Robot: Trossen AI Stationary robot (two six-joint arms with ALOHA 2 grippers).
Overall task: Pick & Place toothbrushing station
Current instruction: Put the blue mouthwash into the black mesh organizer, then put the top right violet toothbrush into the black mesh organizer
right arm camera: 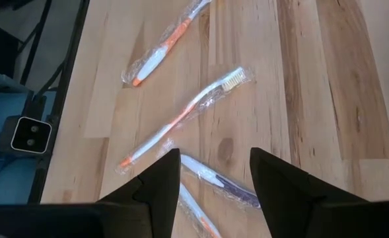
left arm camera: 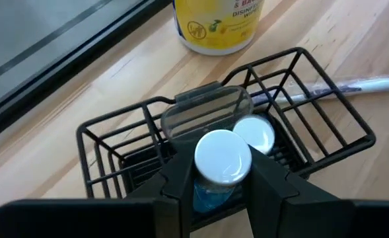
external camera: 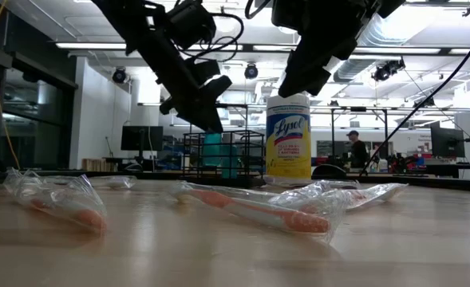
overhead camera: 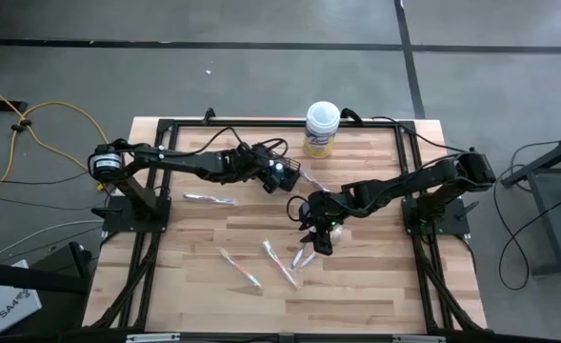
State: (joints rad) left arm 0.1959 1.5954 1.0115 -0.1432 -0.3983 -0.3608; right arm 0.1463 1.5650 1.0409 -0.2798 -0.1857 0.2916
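Observation:
A small black wire basket [left arm camera: 300, 125] stands on the wooden table near the middle [overhead camera: 304, 183]. One white-capped tube [left arm camera: 257, 132] stands inside it beside a clear plastic piece [left arm camera: 204, 112]. My left gripper [left arm camera: 217, 188] is over the basket's near wall, shut on a second tube [left arm camera: 222, 155] with a white cap and teal-blue body. A purple-accented wrapped toothbrush [left arm camera: 353, 86] lies beside the basket. My right gripper [right arm camera: 214, 178] is open, hovering above several wrapped toothbrushes, with a purple one [right arm camera: 224, 185] below its fingers and an orange one [right arm camera: 181, 116] beyond. My left gripper pinches the tube's teal-blue body [left arm camera: 204, 192] just below the white cap, between its two fingers. The tube points its cap back toward the wrist. It hangs over the basket's inside; whether its lower end touches the basket is hidden by the cap and the fingers.
A yellow-labelled wipes canister with a white lid [overhead camera: 322, 129] stands at the table's far edge behind the basket. Wrapped toothbrushes lie at the left [overhead camera: 209, 198] and toward the near edge [overhead camera: 240, 267], [overhead camera: 280, 265]. A black frame [overhead camera: 166, 124] borders the table.

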